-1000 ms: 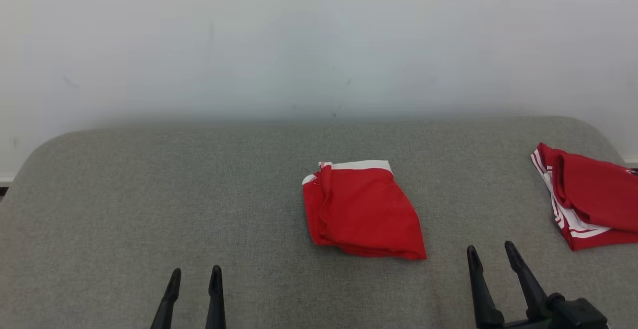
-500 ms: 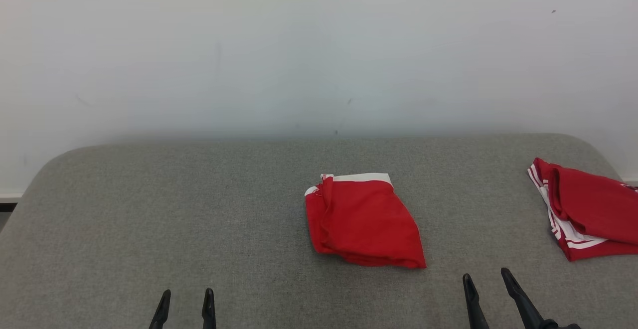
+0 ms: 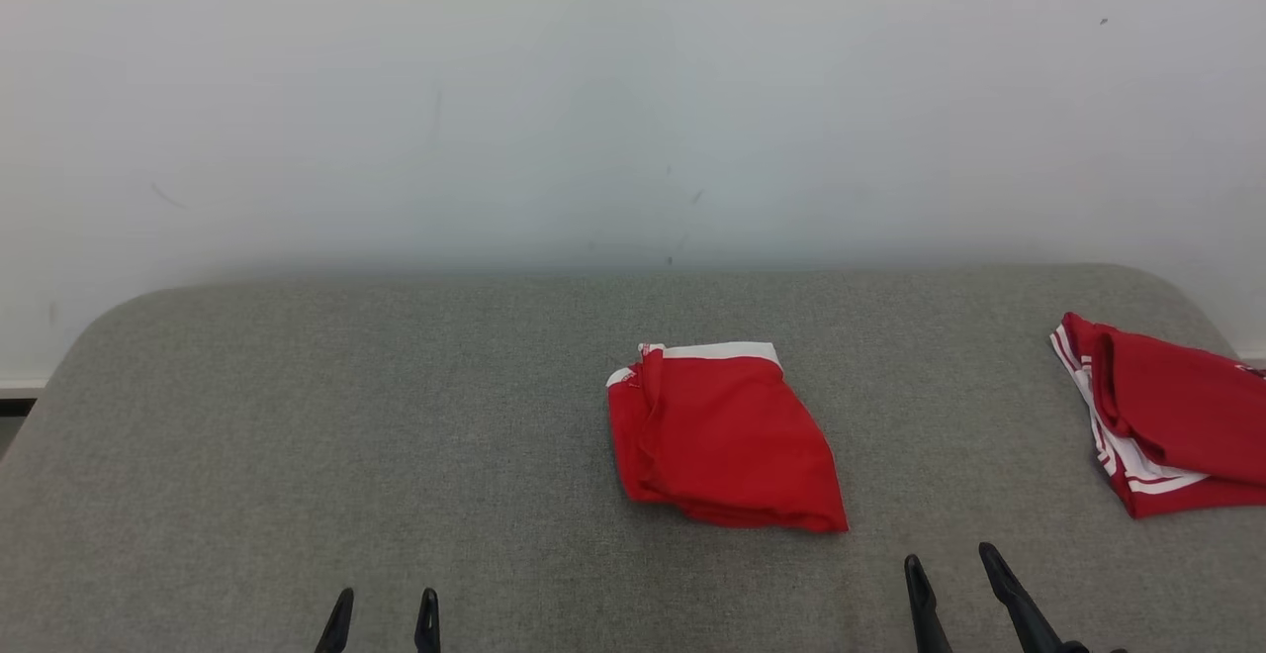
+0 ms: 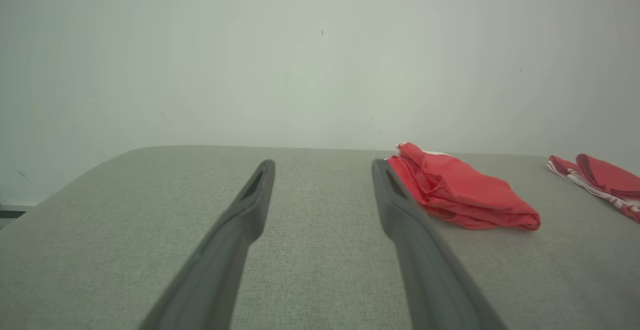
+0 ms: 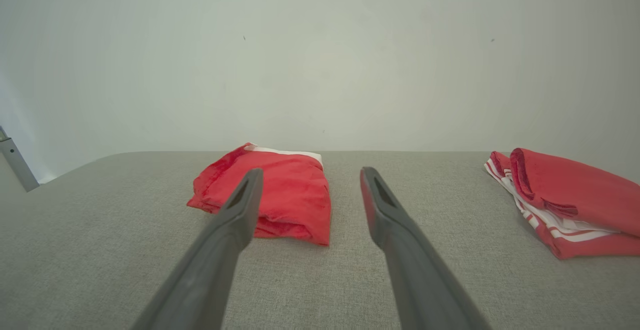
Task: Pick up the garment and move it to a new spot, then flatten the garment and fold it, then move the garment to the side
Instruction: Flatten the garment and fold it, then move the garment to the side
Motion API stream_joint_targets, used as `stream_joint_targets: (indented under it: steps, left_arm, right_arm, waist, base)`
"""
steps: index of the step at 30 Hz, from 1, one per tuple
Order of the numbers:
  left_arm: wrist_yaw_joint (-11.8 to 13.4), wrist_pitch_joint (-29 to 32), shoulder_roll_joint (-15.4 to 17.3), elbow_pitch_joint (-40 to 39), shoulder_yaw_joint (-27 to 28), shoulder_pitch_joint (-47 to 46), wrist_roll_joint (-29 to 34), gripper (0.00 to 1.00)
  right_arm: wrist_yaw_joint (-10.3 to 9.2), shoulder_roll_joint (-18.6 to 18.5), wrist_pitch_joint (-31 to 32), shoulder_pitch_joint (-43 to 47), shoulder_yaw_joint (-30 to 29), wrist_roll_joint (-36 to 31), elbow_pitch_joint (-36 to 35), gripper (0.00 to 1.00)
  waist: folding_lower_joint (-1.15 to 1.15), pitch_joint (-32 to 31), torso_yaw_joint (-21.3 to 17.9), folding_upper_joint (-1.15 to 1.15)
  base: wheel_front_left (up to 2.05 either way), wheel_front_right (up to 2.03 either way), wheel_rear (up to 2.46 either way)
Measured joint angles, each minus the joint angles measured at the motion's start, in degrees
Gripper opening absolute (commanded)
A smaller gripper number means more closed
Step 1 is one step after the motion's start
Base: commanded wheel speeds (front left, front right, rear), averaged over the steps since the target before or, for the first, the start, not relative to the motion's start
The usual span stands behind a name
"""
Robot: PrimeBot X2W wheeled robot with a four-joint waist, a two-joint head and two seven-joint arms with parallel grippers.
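Observation:
A red garment (image 3: 720, 435) with a white band along its far edge lies folded in the middle of the grey padded surface (image 3: 346, 416). The left wrist view shows the garment (image 4: 460, 190) right of the fingers, and in the right wrist view it (image 5: 285, 190) lies just beyond the fingertips. My left gripper (image 3: 384, 602) is open at the bottom left, well clear of the cloth. My right gripper (image 3: 948, 568) is open at the bottom right, a little nearer than the garment's near right corner. Both hold nothing.
A second folded red garment (image 3: 1167, 411) with white stripes lies at the surface's far right edge, also seen as a red pile (image 5: 565, 200) in the right wrist view. A plain white wall (image 3: 633, 99) rises right behind the surface. The left half of the surface is bare.
Both grippers have drawn back toward the bottom edge, showing less of their fingers. The whole picture shifted down slightly, so the camera moved. The garments lie as before.

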Motion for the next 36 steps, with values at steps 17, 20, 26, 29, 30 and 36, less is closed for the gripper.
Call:
stream_joint_targets:
  steps: [17,20,26,29,30,36]
  left_arm:
    - [0.1,0.0,0.0,0.8,0.0,0.0,0.4,1.0]
    - [0.1,0.0,0.0,0.8,0.1,-0.1,0.2,1.0]
    - [-0.1,0.0,0.0,0.9,0.0,-0.4,0.1,1.0]
    - [-0.2,0.0,0.0,1.0,0.0,-0.6,0.1,1.0]
    - [-0.2,0.0,0.0,0.9,0.0,-0.7,0.1,1.0]
    - [-0.2,0.0,0.0,0.9,-0.8,-1.4,0.3,1.0]
  right_arm:
    - [0.0,0.1,0.0,-0.2,0.8,0.1,0.6,1.0]
    - [0.0,0.2,0.0,-0.2,0.8,0.1,0.6,1.0]
    - [0.0,0.3,0.0,-0.2,0.7,0.1,0.6,1.0]
    - [0.0,0.3,0.0,-0.4,0.7,0.1,0.6,1.0]
    - [0.0,0.3,0.0,-0.7,0.7,0.1,0.7,1.0]
    - [0.0,-0.6,0.0,-4.2,2.1,3.2,3.7,1.0]
  waist:
    - [0.0,0.6,0.2,0.0]
    - [0.0,0.8,0.3,0.0]
    - [0.0,1.2,0.6,0.0]
    - [0.0,1.5,0.7,0.0]
    - [0.0,1.7,0.7,0.0]
    - [0.0,3.0,1.0,0.0]
  base:
    - [0.0,0.0,0.0]
    - [0.0,0.0,0.0]
    - [0.0,0.0,0.0]
    - [0.0,0.0,0.0]
    - [0.0,0.0,0.0]
    - [0.0,0.0,0.0]
